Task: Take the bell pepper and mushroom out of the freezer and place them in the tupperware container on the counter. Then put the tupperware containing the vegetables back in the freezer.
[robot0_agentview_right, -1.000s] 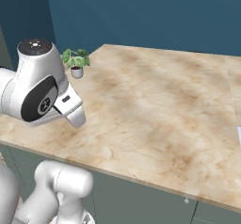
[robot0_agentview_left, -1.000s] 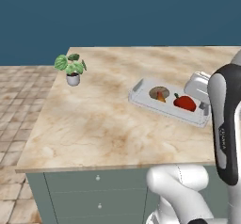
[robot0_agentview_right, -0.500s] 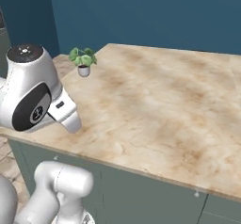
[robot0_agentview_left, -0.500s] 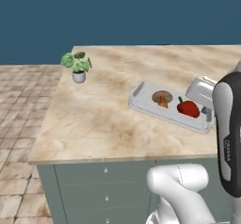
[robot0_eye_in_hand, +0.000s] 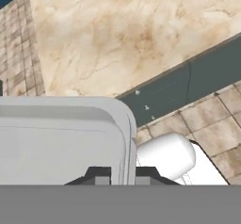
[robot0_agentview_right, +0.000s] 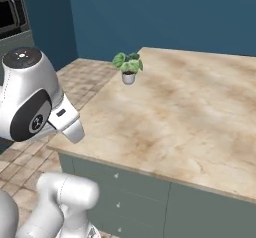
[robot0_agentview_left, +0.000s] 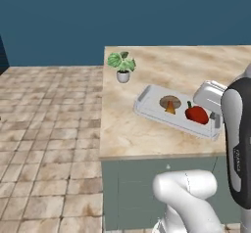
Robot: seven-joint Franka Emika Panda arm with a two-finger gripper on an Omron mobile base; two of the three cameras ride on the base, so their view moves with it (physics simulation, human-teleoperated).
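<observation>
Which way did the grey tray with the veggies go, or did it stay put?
Yes, it moved. The tupperware container has travelled left over the counter, ending closer to the potted plant and the counter's left edge.

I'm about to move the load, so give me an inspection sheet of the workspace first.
Surface: counter, marbled, dry-looking.
Job's things: tupperware container above the counter's near part; mushroom and bell pepper lie inside it, apart. Resting or lifted: lifted.
Clutter: potted plant near the counter's corner.
Grippers: gripper shut on the tupperware container's rim.
Cables: nothing seen.
Surroundings: tiled floor, blue wall, drawers closed under the counter.
</observation>
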